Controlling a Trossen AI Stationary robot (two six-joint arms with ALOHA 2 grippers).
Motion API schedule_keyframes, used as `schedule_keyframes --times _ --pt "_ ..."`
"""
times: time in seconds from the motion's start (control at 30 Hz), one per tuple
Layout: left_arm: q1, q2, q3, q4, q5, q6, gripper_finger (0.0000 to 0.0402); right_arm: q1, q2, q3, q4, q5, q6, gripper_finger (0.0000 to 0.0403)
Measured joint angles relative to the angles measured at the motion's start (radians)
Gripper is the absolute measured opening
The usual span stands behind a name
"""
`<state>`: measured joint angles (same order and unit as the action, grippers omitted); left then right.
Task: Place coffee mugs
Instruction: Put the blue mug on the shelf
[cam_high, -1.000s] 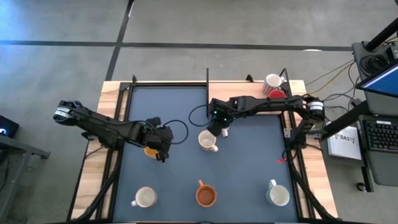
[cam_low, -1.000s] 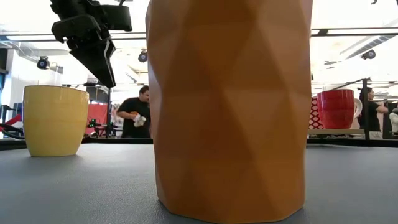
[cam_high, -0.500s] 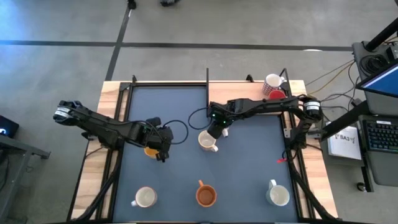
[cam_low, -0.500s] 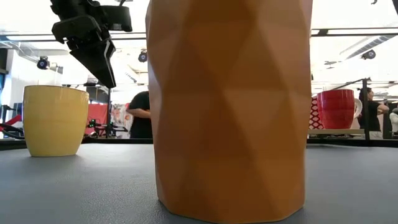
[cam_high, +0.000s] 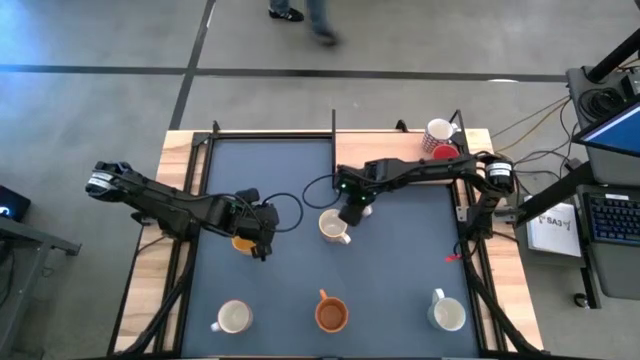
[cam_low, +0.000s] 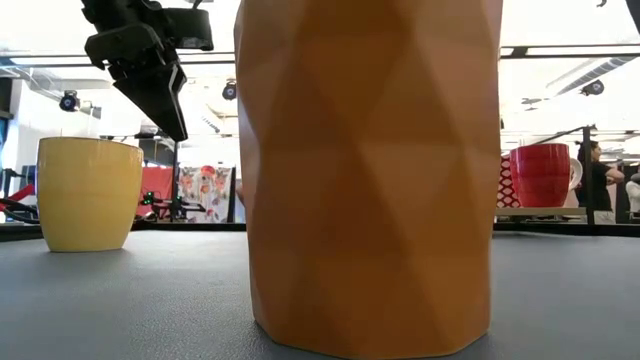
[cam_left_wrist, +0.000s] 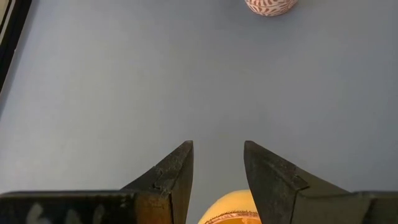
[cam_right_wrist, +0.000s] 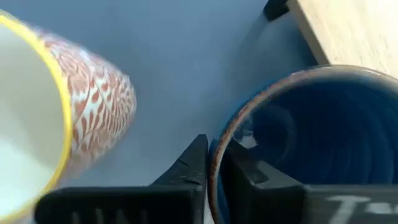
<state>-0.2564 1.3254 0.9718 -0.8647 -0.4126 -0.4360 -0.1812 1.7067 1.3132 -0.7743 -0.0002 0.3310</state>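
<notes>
My right gripper (cam_high: 352, 212) is at the table's middle, shut on a blue mug (cam_right_wrist: 298, 124) that its own body hides in the high view. Right beside it stands a white mug with a red pattern and yellow rim (cam_high: 333, 226) (cam_right_wrist: 62, 106). My left gripper (cam_high: 262, 228) (cam_left_wrist: 217, 168) hangs open just above a yellow-orange mug (cam_high: 243, 241) (cam_low: 88, 190), touching nothing. An orange-brown faceted mug (cam_high: 331, 315) (cam_low: 370, 170) stands by the near edge. My right gripper pinches the blue mug's rim (cam_right_wrist: 214, 158), with one finger (cam_right_wrist: 249, 180) inside the mug and the other (cam_right_wrist: 193, 168) outside its wall. The fingers come steeply from above. The mug's mouth faces up; its base does not show.
Two white mugs (cam_high: 232, 318) (cam_high: 447, 314) stand near the front corners of the dark mat. A red mug (cam_high: 443, 150) (cam_low: 540, 175) and a patterned white mug (cam_high: 437, 130) sit on the wooden far right corner. Cables and a desk lie to the right of the table.
My right gripper has sunk a little over the blue mug and rolled slightly. A person in the room behind the table has walked out of the low view.
</notes>
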Motion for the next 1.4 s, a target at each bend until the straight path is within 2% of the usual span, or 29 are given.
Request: schedule_keyframes --times 0.2,0.4,0.57,0.9,1.17,1.4 --pt "0.0 0.0 0.0 0.001 0.0 -0.01 0.0125 -0.006 -0.017 0.004 -0.073 -0.039 -0.086 0.0013" --pt "0.0 0.0 0.0 0.005 0.0 -0.018 0.0125 -0.019 -0.054 0.038 -0.265 -0.027 -0.303 0.0011" --pt "0.0 0.0 0.0 0.021 0.0 -0.023 0.0125 -0.048 -0.104 0.05 -0.326 0.005 -0.445 0.0011" --pt "0.002 0.001 0.0 0.041 0.0 -0.03 0.0125 -0.179 -0.224 0.047 -0.296 0.002 -0.661 0.0012" --pt "0.002 0.001 0.0 0.07 0.0 -0.03 0.0125 -0.323 -0.186 0.036 -0.289 -0.006 -0.82 0.0013" --pt "0.002 0.001 0.0 0.071 0.0 -0.03 0.0125 -0.413 -0.149 0.034 -0.287 -0.06 -0.79 0.0013"
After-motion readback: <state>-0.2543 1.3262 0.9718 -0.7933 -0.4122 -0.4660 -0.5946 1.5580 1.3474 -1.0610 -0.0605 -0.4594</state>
